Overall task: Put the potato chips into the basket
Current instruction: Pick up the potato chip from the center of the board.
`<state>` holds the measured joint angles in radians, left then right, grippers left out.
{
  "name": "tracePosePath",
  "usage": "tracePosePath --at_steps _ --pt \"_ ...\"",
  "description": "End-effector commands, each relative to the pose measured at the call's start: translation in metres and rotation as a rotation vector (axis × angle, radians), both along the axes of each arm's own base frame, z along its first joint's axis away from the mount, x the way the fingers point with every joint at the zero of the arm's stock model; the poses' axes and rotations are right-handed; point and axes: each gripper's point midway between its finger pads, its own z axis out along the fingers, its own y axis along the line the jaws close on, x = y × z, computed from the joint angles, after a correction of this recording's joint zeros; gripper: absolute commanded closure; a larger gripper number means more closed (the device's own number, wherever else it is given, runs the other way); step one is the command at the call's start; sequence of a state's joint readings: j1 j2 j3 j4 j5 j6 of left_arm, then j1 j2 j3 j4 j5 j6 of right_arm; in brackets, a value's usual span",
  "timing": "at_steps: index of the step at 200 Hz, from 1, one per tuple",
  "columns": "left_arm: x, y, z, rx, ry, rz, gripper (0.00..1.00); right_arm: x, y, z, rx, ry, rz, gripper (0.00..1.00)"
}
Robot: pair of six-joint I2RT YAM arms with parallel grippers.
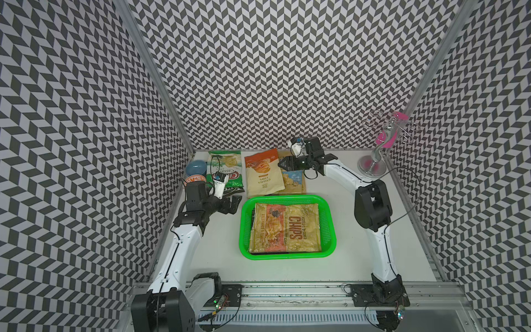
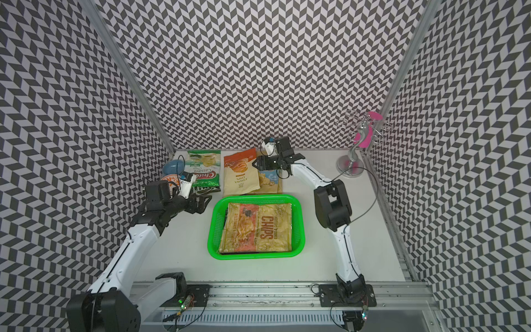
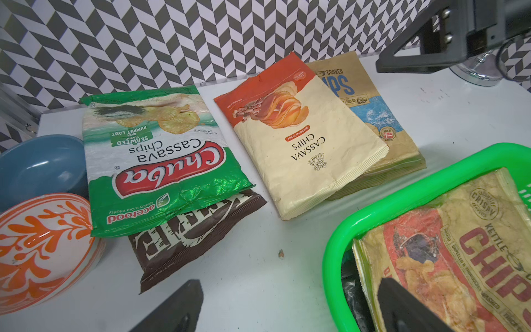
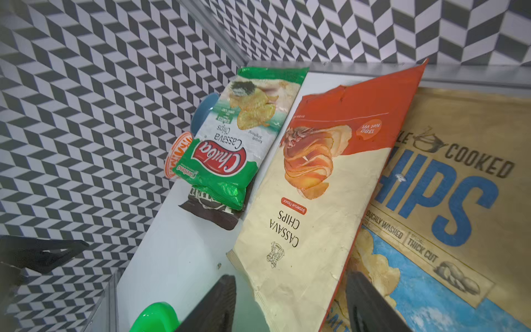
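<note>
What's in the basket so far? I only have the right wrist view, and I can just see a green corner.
Observer: One tan CHIPS bag lies flat in the basket and covers most of its floor.
Operator: Anything under it?
Observer: Something dark and glossy shows at the bag's edge. I can't tell what it is.
Operator: Is the left tool carrying a bag?
Observer: No. The left tool is open and empty, just beside the basket's left rim.
</note>
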<state>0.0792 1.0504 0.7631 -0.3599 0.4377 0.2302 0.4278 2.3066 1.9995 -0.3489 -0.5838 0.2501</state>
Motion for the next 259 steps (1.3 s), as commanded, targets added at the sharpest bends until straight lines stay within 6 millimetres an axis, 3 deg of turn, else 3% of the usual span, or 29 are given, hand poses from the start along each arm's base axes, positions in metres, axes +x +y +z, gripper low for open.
tracePosePath --at_steps 1,65,115,138,155,189,259 --pt "0.003 0.003 0.0 0.005 -0.008 0.012 0.01 0.007 0.005 -0.013 0.013 0.025 0.05 0.36" --pt "0.004 0.004 -0.002 0.009 -0.002 0.017 0.01 0.017 0.019 -0.054 0.054 0.097 0.07 0.4" --pt "0.004 0.004 -0.002 0.009 -0.002 0.016 0.01 0.01 0.032 -0.067 0.108 0.146 0.114 0.46" --pt "0.004 0.004 -0.001 0.007 -0.004 0.014 0.01 0.009 0.037 -0.068 0.123 0.15 0.119 0.53" --pt "0.003 0.004 -0.001 0.007 -0.006 0.013 0.01 0.009 0.038 -0.065 0.13 0.147 0.118 0.65" --pt "0.003 0.003 0.002 0.007 -0.013 0.013 0.01 0.013 0.036 -0.038 0.13 0.088 0.101 1.0" --pt "0.002 0.003 0.005 0.006 -0.025 0.013 0.01 0.014 0.027 0.078 0.116 -0.168 0.109 1.0"
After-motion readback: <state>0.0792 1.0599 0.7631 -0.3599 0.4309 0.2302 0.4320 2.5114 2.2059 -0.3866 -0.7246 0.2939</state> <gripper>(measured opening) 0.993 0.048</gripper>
